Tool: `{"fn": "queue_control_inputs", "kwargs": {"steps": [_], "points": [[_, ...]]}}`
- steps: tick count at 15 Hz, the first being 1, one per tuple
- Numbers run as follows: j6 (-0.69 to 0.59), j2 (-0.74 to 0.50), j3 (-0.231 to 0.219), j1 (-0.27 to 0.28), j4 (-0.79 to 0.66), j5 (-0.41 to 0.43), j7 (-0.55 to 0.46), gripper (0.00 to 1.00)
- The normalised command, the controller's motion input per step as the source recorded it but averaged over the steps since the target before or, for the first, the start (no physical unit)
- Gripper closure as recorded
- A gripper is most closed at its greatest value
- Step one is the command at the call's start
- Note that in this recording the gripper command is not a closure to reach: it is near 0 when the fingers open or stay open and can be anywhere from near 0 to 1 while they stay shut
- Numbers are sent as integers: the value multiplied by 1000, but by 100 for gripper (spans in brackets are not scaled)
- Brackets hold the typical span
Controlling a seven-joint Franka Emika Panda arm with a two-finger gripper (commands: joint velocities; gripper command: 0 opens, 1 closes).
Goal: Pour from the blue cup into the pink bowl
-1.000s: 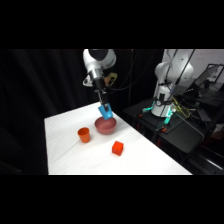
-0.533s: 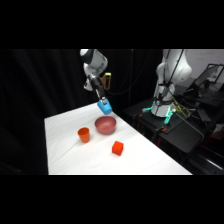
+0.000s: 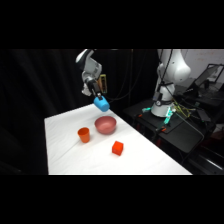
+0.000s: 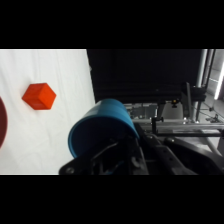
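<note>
The blue cup (image 3: 102, 103) hangs tilted in the air above and just behind the pink bowl (image 3: 105, 125), with my gripper (image 3: 98, 98) shut on it. The bowl sits on the white table (image 3: 75, 150) near its far side. In the wrist view the blue cup (image 4: 102, 132) fills the lower middle, its open mouth turned toward the camera, held by the black linkage of my gripper (image 4: 117, 155). A sliver of the pink bowl (image 4: 2, 122) shows at the left edge.
An orange cup (image 3: 84, 134) stands left of the bowl. A small red-orange block (image 3: 117, 148) (image 4: 39, 96) lies in front of the bowl. The arm's base (image 3: 164, 100) and dark equipment sit off the table's right edge.
The gripper has risen and drawn back from over the bowl, carrying the tilted blue cup up and slightly left. The bowl, orange cup and block have not moved.
</note>
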Motion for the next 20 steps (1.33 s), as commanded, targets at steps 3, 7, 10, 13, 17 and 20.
{"fn": "queue_control_inputs", "kwargs": {"steps": [3, 7, 10, 13, 17, 20], "points": [[-173, 40, -16, 52, 266, 43, 98, 13], [480, -429, -99, 301, -127, -250, 233, 13], [774, -667, 31, 424, -422, -283, 386, 14], [878, -549, 178, 417, -408, -343, 469, 14], [767, -270, 240, 313, -253, -508, 550, 14], [421, -48, 185, 198, -79, -732, 640, 14]]}}
